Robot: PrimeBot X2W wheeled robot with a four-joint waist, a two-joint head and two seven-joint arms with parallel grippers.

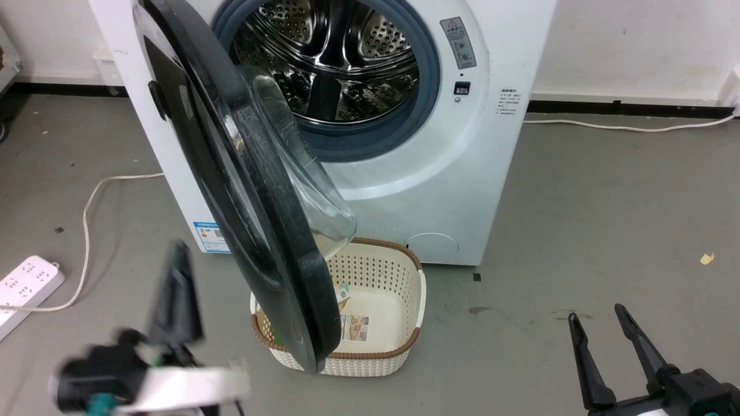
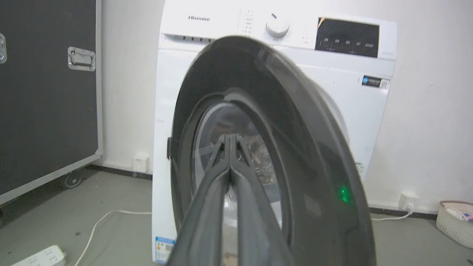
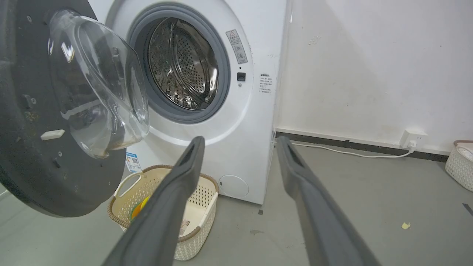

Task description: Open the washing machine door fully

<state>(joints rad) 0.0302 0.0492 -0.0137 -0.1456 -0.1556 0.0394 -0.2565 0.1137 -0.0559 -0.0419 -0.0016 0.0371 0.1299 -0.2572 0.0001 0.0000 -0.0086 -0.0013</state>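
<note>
The washing machine is a white front-loader with a bare steel drum. The washing machine door, a black disc with a clear glass bowl, stands swung out roughly edge-on to me, hinged on the left. My left gripper is blurred at the lower left, shut on nothing, left of the door's outer face with a gap between them. In the left wrist view its fingers point at that glossy outer face. My right gripper is open, low over the floor at the right, empty.
A cream perforated basket sits on the floor under the door's lower edge. A power strip and white cable lie at the left. A black wheeled case stands left of the machine, and another basket far right.
</note>
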